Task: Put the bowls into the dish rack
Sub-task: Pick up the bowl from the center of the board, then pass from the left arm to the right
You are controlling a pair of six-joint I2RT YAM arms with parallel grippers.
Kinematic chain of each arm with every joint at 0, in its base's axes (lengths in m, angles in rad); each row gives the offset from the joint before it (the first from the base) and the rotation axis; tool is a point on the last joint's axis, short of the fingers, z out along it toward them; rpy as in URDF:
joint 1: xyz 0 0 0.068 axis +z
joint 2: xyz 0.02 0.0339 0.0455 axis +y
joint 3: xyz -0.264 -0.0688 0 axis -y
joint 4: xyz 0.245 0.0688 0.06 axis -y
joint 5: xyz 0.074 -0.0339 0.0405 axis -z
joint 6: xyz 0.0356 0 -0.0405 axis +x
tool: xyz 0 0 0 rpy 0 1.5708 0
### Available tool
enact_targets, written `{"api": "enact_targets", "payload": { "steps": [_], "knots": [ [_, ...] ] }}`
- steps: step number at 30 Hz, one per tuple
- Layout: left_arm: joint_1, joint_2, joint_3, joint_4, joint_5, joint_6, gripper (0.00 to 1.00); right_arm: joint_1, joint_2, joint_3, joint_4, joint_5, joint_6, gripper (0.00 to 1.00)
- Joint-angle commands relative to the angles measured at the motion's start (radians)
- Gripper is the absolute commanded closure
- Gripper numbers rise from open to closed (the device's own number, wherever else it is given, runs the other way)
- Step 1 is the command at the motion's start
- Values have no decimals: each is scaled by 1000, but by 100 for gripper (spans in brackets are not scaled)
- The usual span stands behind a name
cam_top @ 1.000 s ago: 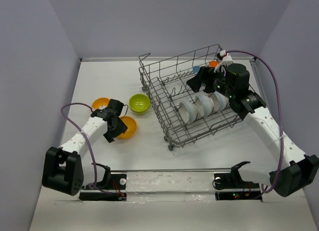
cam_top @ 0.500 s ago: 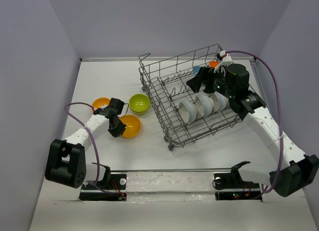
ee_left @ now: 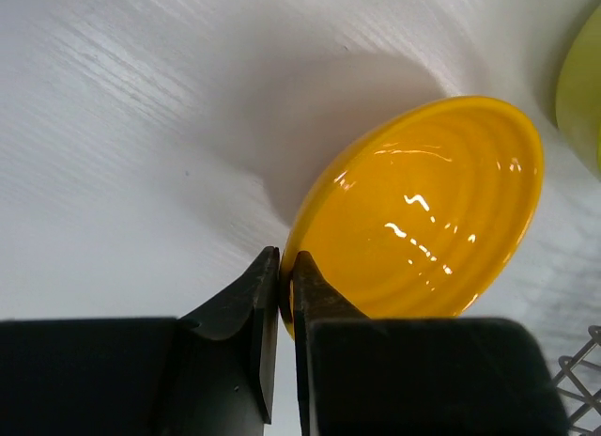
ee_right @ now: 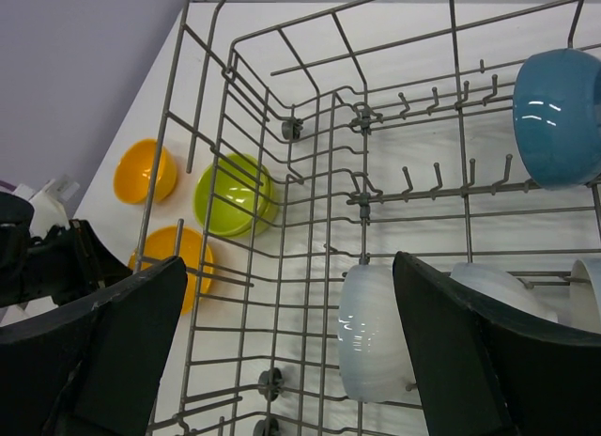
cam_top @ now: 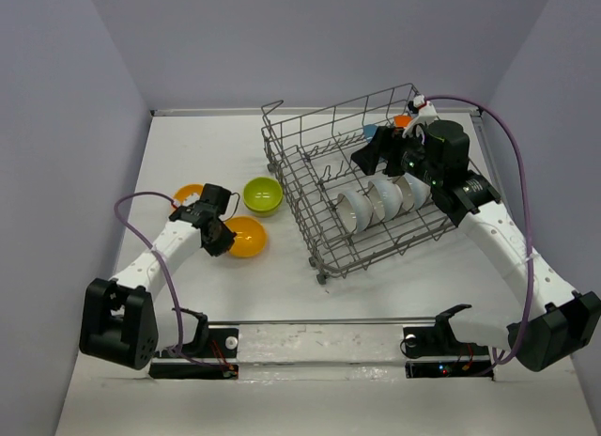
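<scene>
A white surface fills the floor of the frame, walled in pale violet. The rack takes up the upper right of the overhead view and sits skewed, one corner toward the bottom centre. Its left half is bare wire.

The right arm reaches up from the lower right corner and over the rack's right side. The left arm stretches from the lower left toward the middle left.

A row of white bowls stands on edge between the tines at the right of the rack. A blue bowl sits near its far wall, at the upper right of the right wrist view. Something small and orange lies in the far corner beyond it, too small to tell what.

Three bowls are out on the surface, left of the rack. The green bowl is nearest the rack. The second orange bowl is farthest left, partly behind the left arm. The orange bowl lies below and between them.

The left end effector is narrow, its fingers pinching the near rim of the orange bowl. I cannot tell whether the bowl is off the surface.

The right end effector is spread wide above the rack, holding nothing.
</scene>
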Motion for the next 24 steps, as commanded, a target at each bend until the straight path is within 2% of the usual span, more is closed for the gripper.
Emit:
{"api": "enact_targets", "payload": {
  "steps": [1,14,20,24],
  "knots": [
    [5,-90,55,-99,-54,28,100,2,9,20,37,-22,-6,5],
    [5,-265,166,-147,-51,104,100,2,64,92,37,-114,47,5],
    [5,-299,350,-134,-74,167,100,2,125,208,11,-151,60,7],
    [5,-255,535,-98,-91,230,100,21,168,317,-33,-133,50,8]
  ]
}}
